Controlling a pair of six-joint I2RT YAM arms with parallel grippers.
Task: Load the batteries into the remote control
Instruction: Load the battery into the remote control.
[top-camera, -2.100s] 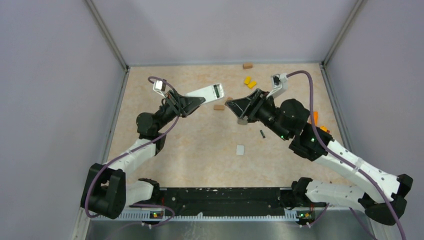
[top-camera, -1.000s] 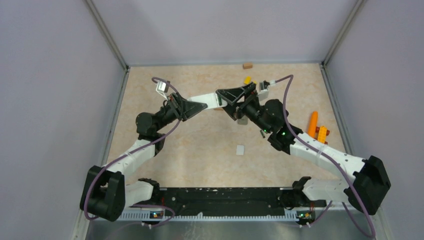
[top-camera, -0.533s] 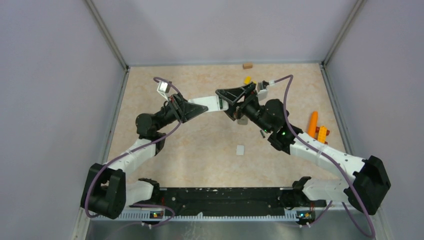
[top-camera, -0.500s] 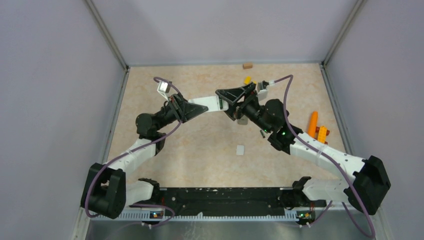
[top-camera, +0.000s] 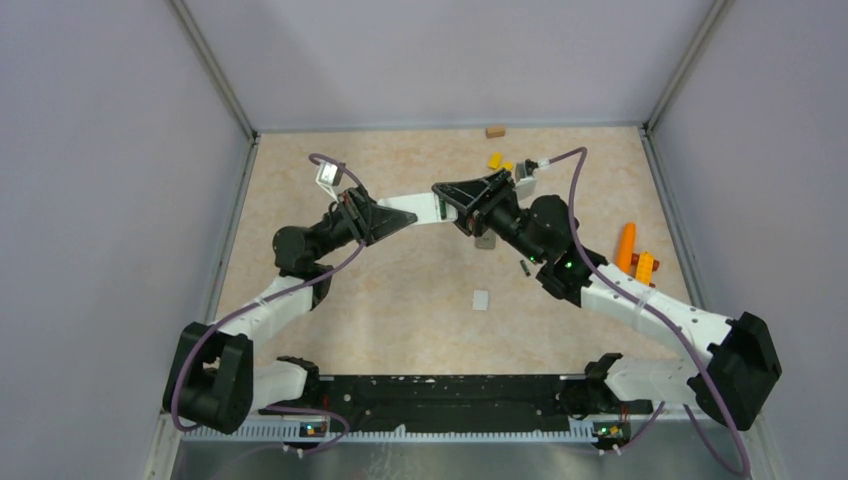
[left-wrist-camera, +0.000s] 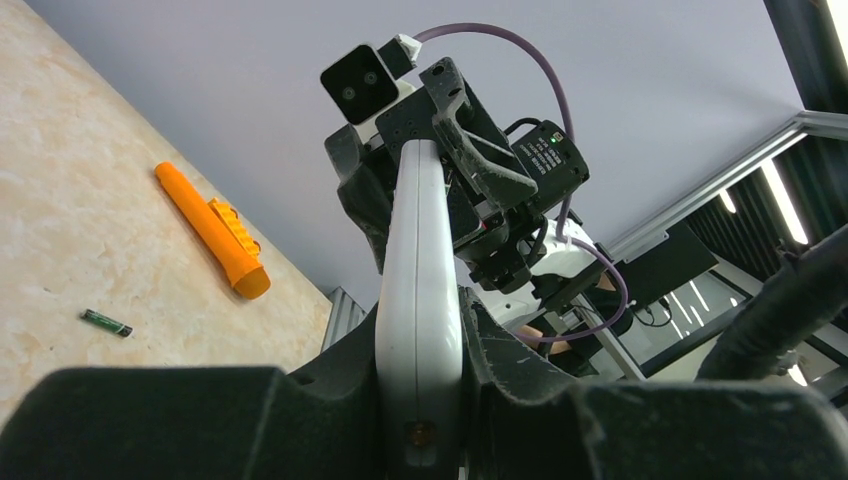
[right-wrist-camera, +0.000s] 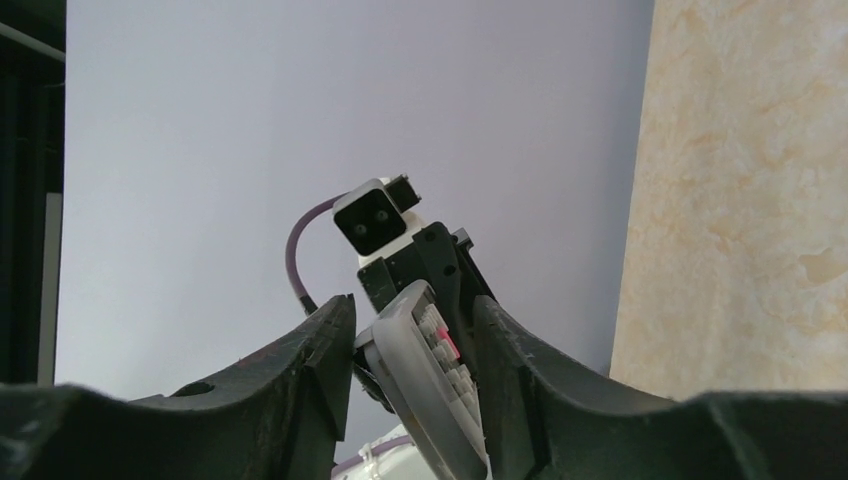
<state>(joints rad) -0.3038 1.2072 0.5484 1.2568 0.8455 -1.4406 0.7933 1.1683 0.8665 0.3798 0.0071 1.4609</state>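
My left gripper (top-camera: 385, 215) is shut on the white remote control (top-camera: 412, 207) and holds it in the air, pointing right. In the left wrist view the remote (left-wrist-camera: 418, 280) stands edge-on between the pads. My right gripper (top-camera: 452, 200) straddles the remote's far end. In the right wrist view the remote (right-wrist-camera: 415, 370) lies tilted between my right gripper's (right-wrist-camera: 412, 320) fingers, buttons towards the right finger. Whether they press it does not show. One battery (top-camera: 524, 267), thin and dark, lies on the table under the right arm, and the left wrist view shows the battery (left-wrist-camera: 106, 322) too.
A small pale grey plate (top-camera: 481, 299) lies in the middle of the table and a grey piece (top-camera: 485, 241) under the right gripper. An orange tool (top-camera: 625, 248) lies at the right, yellow blocks (top-camera: 494, 160) and a brown block (top-camera: 494, 131) at the back. Walls enclose three sides.
My right arm swung left to the remote's far end, and its jaws have narrowed round it over the last second. The left gripper kept its hold and barely moved.
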